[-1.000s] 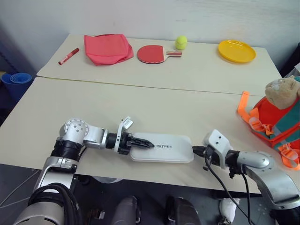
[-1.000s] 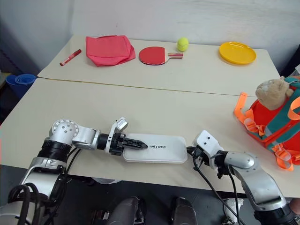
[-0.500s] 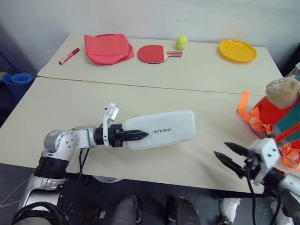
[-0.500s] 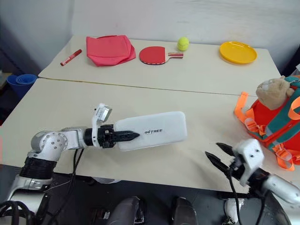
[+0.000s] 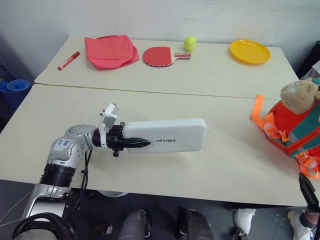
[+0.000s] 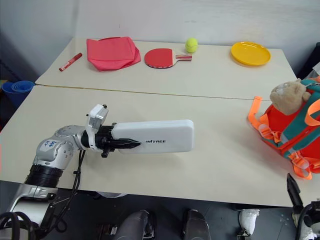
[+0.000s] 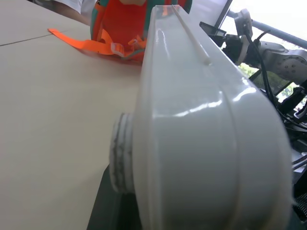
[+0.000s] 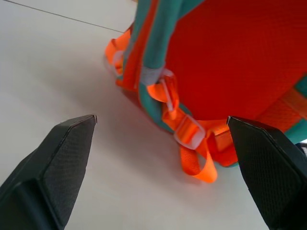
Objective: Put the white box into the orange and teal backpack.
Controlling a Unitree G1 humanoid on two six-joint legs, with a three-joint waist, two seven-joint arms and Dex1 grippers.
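The white box [image 5: 170, 136] hangs level just above the near table, its long side running left to right. My left gripper [image 5: 142, 142] is shut on its left end, one black finger lying across the lettered face. In the left wrist view the box [image 7: 201, 120] looms close, with the orange and teal backpack [image 7: 124, 24] beyond it. That backpack [image 5: 292, 130], a tan plush cat on top, sits at the table's right edge. My right gripper [image 8: 161, 118] is open wide, low by the table's front right corner, facing the backpack's [image 8: 230, 62] straps and touching nothing.
On the far table lie a red marker [image 5: 68, 60], a folded red-pink cloth [image 5: 110, 50], a red paddle [image 5: 159, 56], a tennis ball [image 5: 189, 43] and a yellow plate [image 5: 249, 51]. A seam [image 5: 150, 92] joins the two tables. A blue roll [image 5: 12, 90] sits on the floor at the left.
The right gripper opened, moved away from the box's right end and drew back to the right front corner. The left gripper lifted the box off the table and rolled it.
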